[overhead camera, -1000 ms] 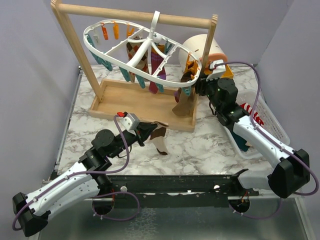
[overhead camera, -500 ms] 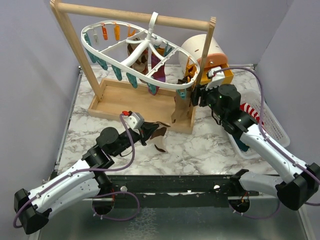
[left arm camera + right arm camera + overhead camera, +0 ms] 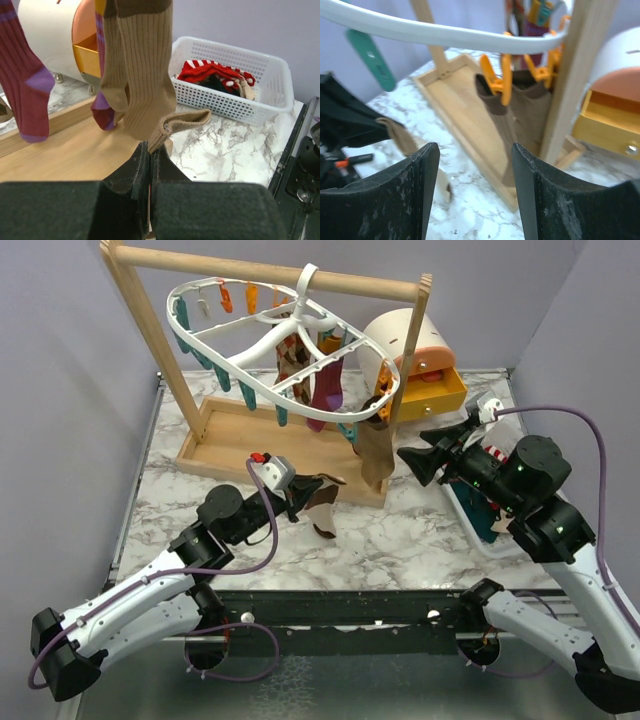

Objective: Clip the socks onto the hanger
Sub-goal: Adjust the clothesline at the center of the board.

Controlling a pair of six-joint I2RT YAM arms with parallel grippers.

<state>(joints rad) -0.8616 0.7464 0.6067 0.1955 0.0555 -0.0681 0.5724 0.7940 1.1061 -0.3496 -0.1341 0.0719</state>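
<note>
Tan sock (image 3: 185, 120) pinched in left claw (image 3: 149, 150), right claw (image 3: 475, 152) wide, two hanging tan socks (image 3: 147, 75), one hanger (image 3: 420, 31)

A robotics lab test bench dressed up as a small laundry corner, seen from above. Plain grey-lilac walls (image 3: 60, 390) box in a marble-patterned table (image 3: 400, 530) on three sides. At 6 o'clock a black metal rail (image 3: 350, 605) carries two white-and-black robot arms, the left arm (image 3: 140, 600) at 7 o'clock and the right arm (image 3: 560, 530) at 5 o'clock, both trailing purple cables (image 3: 590, 430). The household props are staged: a wooden rack (image 3: 150, 335) at 11 o'clock holding a white clip hanger (image 3: 230, 370) with socks (image 3: 325, 390), a small domed drawer unit (image 3: 430, 380) at 1 o'clock, and a white slatted basket (image 3: 225, 102) at 3 o'clock.
</note>
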